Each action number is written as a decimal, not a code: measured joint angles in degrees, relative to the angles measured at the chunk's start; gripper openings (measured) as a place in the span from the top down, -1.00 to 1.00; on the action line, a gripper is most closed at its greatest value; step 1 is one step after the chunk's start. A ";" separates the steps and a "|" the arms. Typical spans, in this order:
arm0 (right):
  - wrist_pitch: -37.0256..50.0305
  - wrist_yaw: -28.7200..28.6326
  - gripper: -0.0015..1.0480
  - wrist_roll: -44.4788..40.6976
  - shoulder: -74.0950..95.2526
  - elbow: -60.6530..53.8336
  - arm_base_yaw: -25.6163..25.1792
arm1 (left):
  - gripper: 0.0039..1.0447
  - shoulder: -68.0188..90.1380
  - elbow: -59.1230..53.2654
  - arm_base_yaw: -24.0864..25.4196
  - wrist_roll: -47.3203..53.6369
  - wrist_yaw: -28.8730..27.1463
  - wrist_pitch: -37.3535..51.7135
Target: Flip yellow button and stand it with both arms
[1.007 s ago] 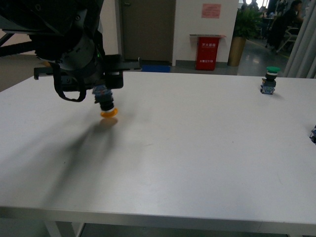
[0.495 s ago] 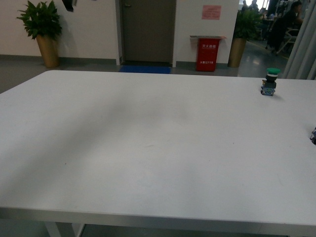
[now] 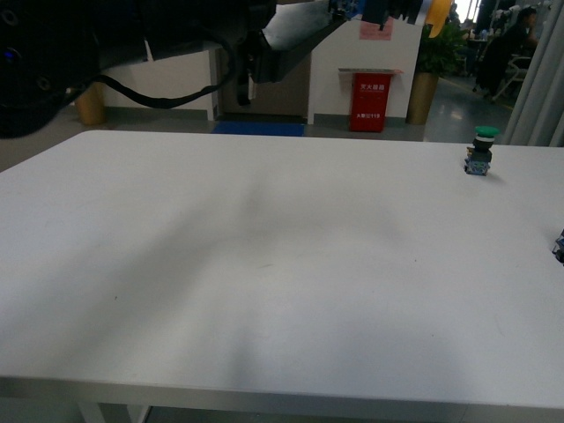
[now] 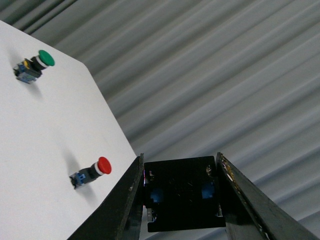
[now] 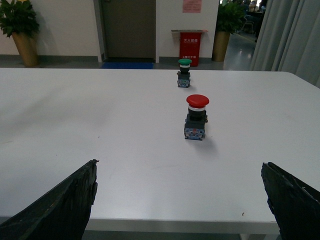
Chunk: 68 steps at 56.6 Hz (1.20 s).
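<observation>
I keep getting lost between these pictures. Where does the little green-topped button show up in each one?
Front view: the green button stands upright on the white table, far back towards the right side.
Left wrist view: the green button is on the table, beyond the red button.
Right wrist view: the green button stands behind the red button, in front of the red bin.
Shared landmark: the white table, in all three.

the yellow button is aloft at 1 o'clock in the front view, orange cap showing. its black-blue block sits clamped between the left arm's jaws.
</observation>
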 joint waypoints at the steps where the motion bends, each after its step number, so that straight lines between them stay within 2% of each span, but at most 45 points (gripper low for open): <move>1: 0.00 0.00 -0.87 0.02 0.00 0.00 0.00 | 0.31 0.26 0.15 -0.02 -0.48 0.04 0.31; 9: 0.00 0.00 -0.87 0.00 0.00 0.00 0.00 | 0.31 2.71 0.72 -0.24 -5.29 0.17 8.13; 23: -0.09 0.17 -0.87 -0.07 0.07 0.02 0.02 | 0.31 4.59 2.73 -0.37 -9.62 0.09 11.30; 26: -7.93 5.81 -0.87 -1.07 6.56 4.31 2.51 | 0.31 5.53 3.41 -0.52 -10.03 0.15 11.28; 29: -7.28 6.25 -0.87 -0.66 17.88 9.64 5.14 | 0.31 6.34 4.17 -0.61 -10.38 0.22 11.28; 33: -3.69 2.54 -0.87 1.70 30.60 18.36 6.49 | 0.31 7.30 5.60 -0.72 -10.71 0.22 11.13; 37: -3.72 -2.51 -0.87 6.29 41.88 29.97 6.01 | 0.31 7.63 6.08 -0.92 -10.71 0.22 10.58; 47: -9.01 -15.69 -0.87 21.29 58.38 52.94 0.98 | 0.31 8.04 7.08 -0.98 -11.13 -0.81 10.97; 52: -10.71 -22.77 -0.87 32.87 65.22 63.98 -2.14 | 0.31 8.11 7.10 -1.14 -11.76 -1.36 11.58; 61: -7.23 -31.02 -0.87 50.88 69.48 67.30 -3.23 | 0.31 8.26 7.08 -2.10 -12.61 -3.26 14.16; 68: -1.51 -33.07 -0.87 62.73 71.78 62.84 -1.29 | 0.31 8.26 6.73 -3.69 -14.03 -4.55 17.14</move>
